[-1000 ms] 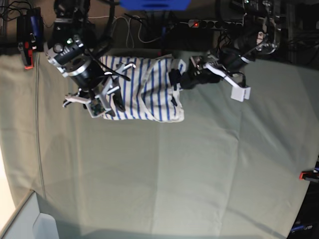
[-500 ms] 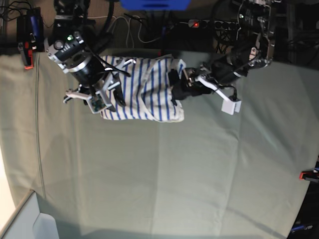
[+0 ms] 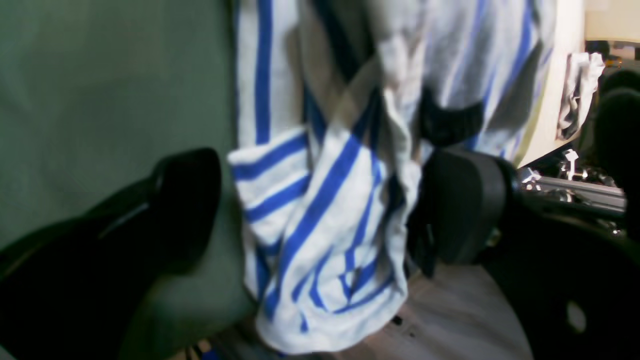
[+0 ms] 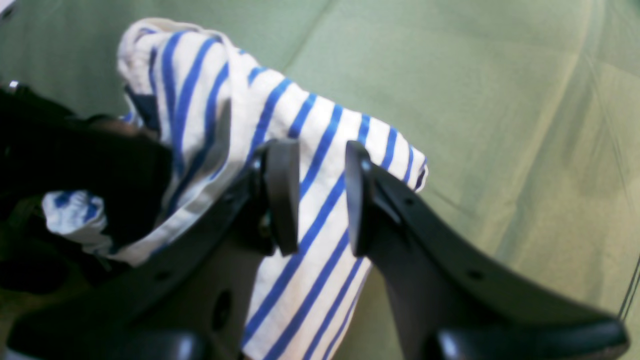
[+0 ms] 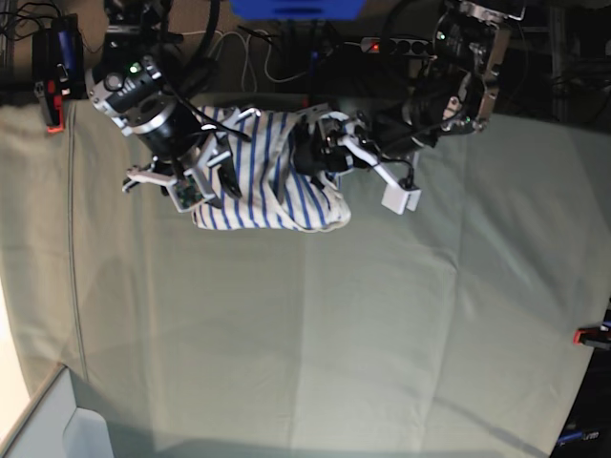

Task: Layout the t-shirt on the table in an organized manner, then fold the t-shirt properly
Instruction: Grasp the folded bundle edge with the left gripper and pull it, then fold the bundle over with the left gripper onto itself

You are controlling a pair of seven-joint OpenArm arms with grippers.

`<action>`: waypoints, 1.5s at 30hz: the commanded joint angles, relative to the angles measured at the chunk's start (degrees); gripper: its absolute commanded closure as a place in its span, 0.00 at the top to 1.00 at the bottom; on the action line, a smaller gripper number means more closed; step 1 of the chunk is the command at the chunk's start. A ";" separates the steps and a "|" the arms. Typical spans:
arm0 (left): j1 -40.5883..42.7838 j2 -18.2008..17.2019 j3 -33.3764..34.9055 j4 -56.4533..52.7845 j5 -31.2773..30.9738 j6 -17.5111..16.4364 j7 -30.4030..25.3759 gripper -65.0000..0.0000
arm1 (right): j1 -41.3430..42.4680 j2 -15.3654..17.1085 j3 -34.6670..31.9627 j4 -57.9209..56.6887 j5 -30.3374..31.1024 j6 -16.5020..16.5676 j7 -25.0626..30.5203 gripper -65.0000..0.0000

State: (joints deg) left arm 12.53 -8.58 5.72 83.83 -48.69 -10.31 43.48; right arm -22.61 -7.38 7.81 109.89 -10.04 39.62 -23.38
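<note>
Two pincers of mine are at the t-shirt (image 5: 272,172), which lies bunched in the upper middle of the base view, at the far edge of the table (image 5: 382,315). No writing or label can be read. Its long axis runs left to right in that view; where the collar points I cannot tell. It is white with thin blue stripes, crumpled. My left gripper (image 3: 320,200) stands wide apart with a fold between its fingers, not pressed. My right gripper (image 4: 320,197) is partly spread over striped cloth, released.
</note>
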 commanded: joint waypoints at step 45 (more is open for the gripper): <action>-23.30 -4.30 2.94 -10.73 -0.76 -0.64 11.07 0.00 | -0.11 0.04 -0.03 1.10 0.86 -0.19 1.44 0.26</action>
State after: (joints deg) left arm -9.58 -12.86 8.86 71.72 -48.16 -10.37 55.24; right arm -22.83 -7.29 7.81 109.89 -10.13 39.59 -23.38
